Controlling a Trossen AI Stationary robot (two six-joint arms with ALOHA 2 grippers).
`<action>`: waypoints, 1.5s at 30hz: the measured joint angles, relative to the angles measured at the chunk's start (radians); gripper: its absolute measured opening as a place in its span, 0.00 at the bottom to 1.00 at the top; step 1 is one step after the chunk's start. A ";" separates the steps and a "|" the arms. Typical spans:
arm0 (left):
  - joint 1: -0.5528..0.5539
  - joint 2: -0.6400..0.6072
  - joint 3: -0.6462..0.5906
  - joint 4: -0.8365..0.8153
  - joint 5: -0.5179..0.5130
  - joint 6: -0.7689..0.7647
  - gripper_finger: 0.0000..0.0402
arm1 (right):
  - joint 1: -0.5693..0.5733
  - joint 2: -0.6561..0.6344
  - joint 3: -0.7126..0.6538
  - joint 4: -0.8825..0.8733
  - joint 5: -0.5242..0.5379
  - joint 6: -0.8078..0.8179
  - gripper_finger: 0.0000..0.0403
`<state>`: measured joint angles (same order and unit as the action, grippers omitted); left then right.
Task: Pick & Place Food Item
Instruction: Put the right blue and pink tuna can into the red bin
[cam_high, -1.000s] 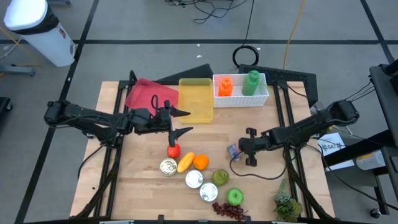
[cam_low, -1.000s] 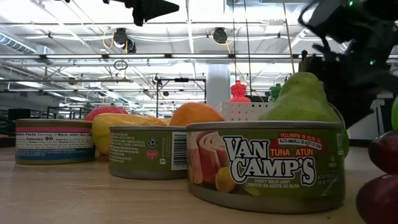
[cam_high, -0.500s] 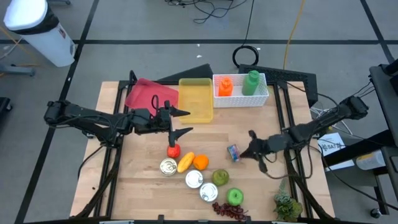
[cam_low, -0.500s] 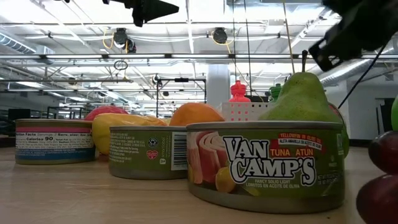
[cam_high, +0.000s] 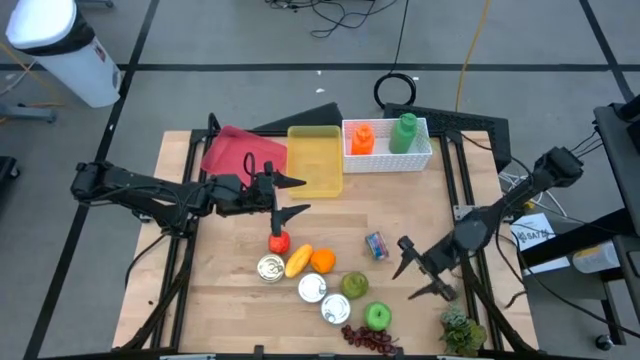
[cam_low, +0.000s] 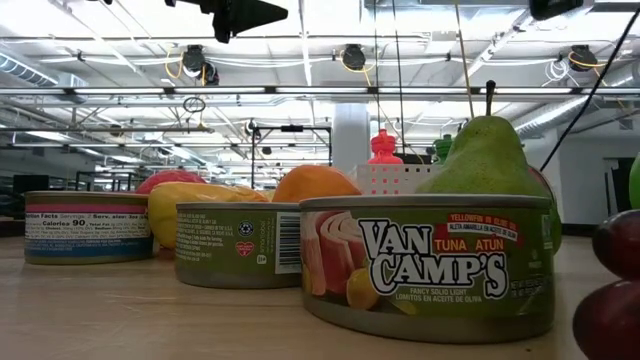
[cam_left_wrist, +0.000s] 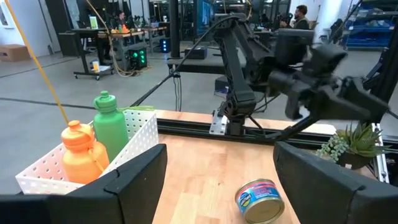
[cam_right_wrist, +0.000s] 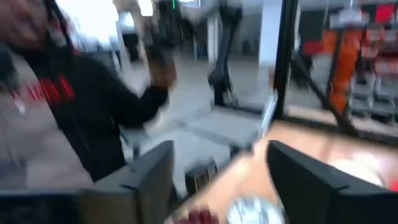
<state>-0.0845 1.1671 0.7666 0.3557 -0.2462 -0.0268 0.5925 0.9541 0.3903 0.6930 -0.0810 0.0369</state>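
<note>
Two grippers, both empty. Left gripper (cam_high: 290, 196), fingers spread wide, hovers left of centre above the red tomato (cam_high: 279, 241). Small blue-labelled can (cam_high: 376, 245) lies on its side on the wooden table (cam_high: 220, 280), right of centre. Right gripper (cam_high: 420, 270), fingers parted, sits just right of it, apart, near the green apple (cam_high: 378, 317).

Grey floor (cam_high: 200, 40) marked with dark lines, white bin (cam_high: 62, 48) at far left, loose cables (cam_high: 345, 15) far off, ceiling lights (cam_low: 345, 57) overhead.
</note>
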 joint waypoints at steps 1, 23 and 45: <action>0.000 0.000 0.000 0.000 0.000 0.001 0.76 | 0.013 0.016 0.019 -0.064 0.035 -0.012 0.66; 0.000 0.000 0.000 -0.014 0.000 -0.004 0.76 | -0.107 0.120 0.151 -0.915 0.294 0.344 0.69; 0.000 0.000 0.000 -0.014 0.000 -0.004 0.82 | -0.155 0.121 0.101 -0.823 0.477 0.094 0.69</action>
<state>-0.0841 1.1671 0.7662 0.3412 -0.2466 -0.0311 0.4375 1.0748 0.4908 -0.1299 0.3958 0.1308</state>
